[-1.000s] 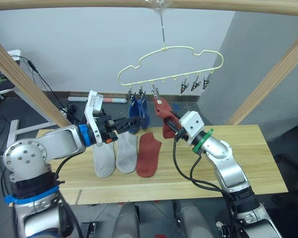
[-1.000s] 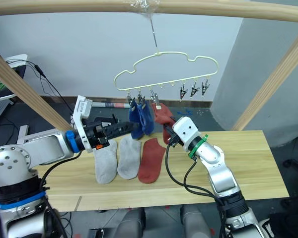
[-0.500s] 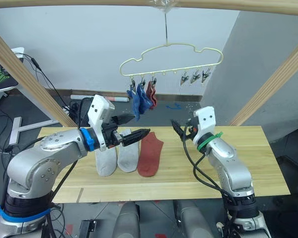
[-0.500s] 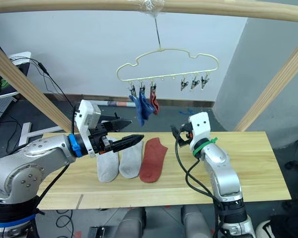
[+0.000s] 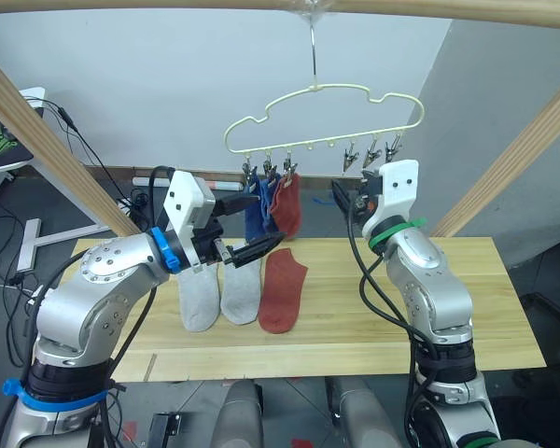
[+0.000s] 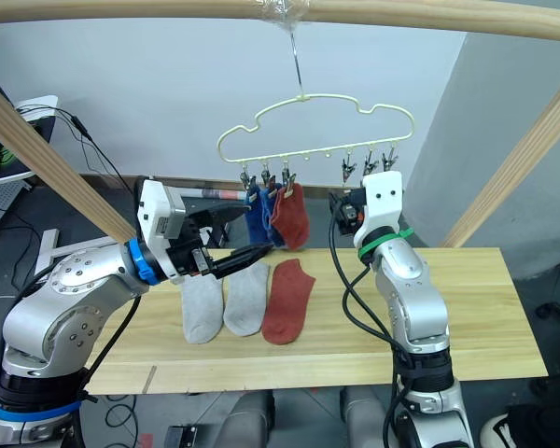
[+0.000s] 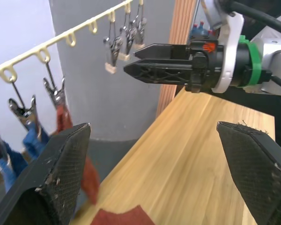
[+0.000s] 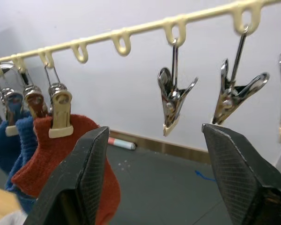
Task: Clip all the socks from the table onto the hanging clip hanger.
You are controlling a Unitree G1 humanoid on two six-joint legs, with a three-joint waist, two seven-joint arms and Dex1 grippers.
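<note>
Socks are half done from where I stand: 2 blue socks (image 5: 259, 207) and 1 rust red sock (image 5: 287, 205) hang side by side from the leftmost clips of the clip hanger (image 5: 325, 119), and 3 more lie flat on the counter (image 5: 467, 289), 2 light grey socks (image 5: 217, 290) next to each other and a second rust red sock (image 5: 281, 289) just to their right. 3 bare metal clips (image 8: 174, 104) dangle toward the hanger's right end.

The left gripper (image 5: 250, 240) hovers above the grey pair with its fingers spread and nothing between them. The right gripper (image 5: 345, 200) is raised beside the hanging red sock, just under the bare clips, also spread apart and empty.

The hanger worries me most. It hangs from a single thin hook on the wooden pole (image 5: 280, 6), so any nudge from the right gripper, which sits so close to the clips and the red sock, could set it swinging or twisting, and the next clip would be hard to meet. A brush against the hanging sock could tug it out of its clip.

On the counter, the 2 grey socks touch along their edges. A pinch that lands on the seam could lift both, or drag 1 sideways onto the red sock. Soft fabric may also fold, leaving no clean cuff to feed into a clip.
</note>
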